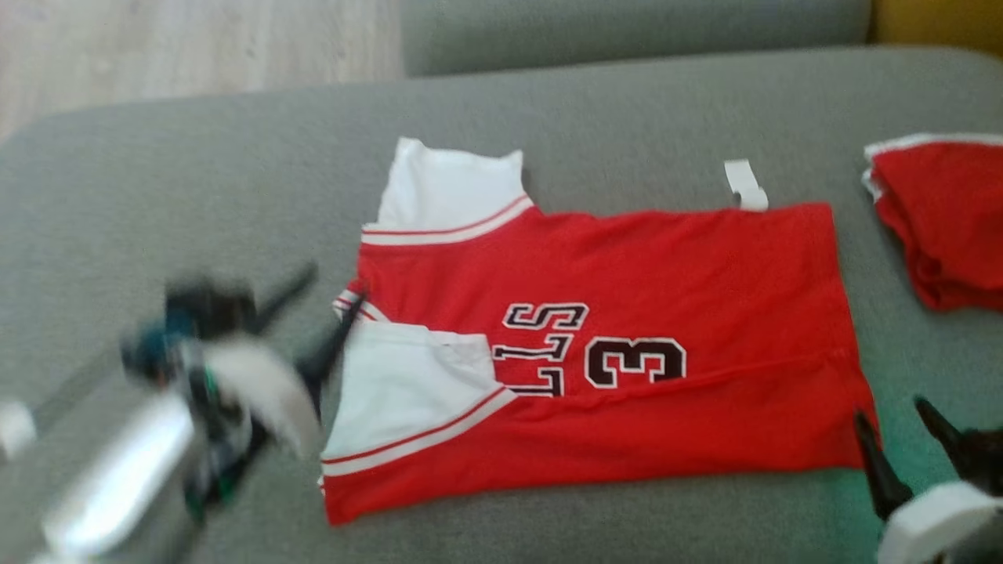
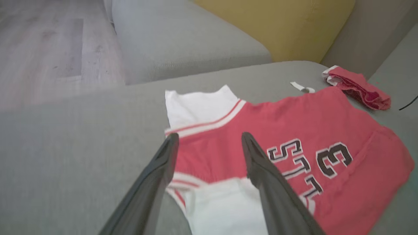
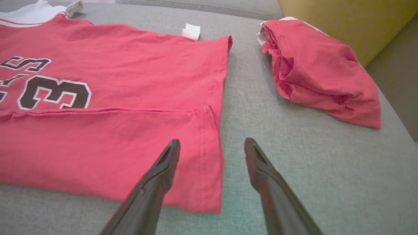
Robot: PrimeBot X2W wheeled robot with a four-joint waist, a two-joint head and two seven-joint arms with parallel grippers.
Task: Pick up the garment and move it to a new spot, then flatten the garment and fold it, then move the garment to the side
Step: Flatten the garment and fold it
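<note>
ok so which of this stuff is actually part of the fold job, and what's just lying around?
Job: red jersey, flat on the grey sofa seat; left gripper and right gripper, both open.
Lying about: bundled red garment at the right; yellow cushion; wood floor.

Soft even daylight, faint shadows; the left end effector (image 1: 335, 287) is smeared by motion blur.

Broad grey fabric sofa seat (image 1: 157, 180) across the middle, soft even light, pale wood plank floor (image 1: 157, 47) at 11 o'clock, second grey cushion (image 1: 627, 31) at 12 o'clock, yellow cushion (image 1: 940, 23) at 1 o'clock
</note>
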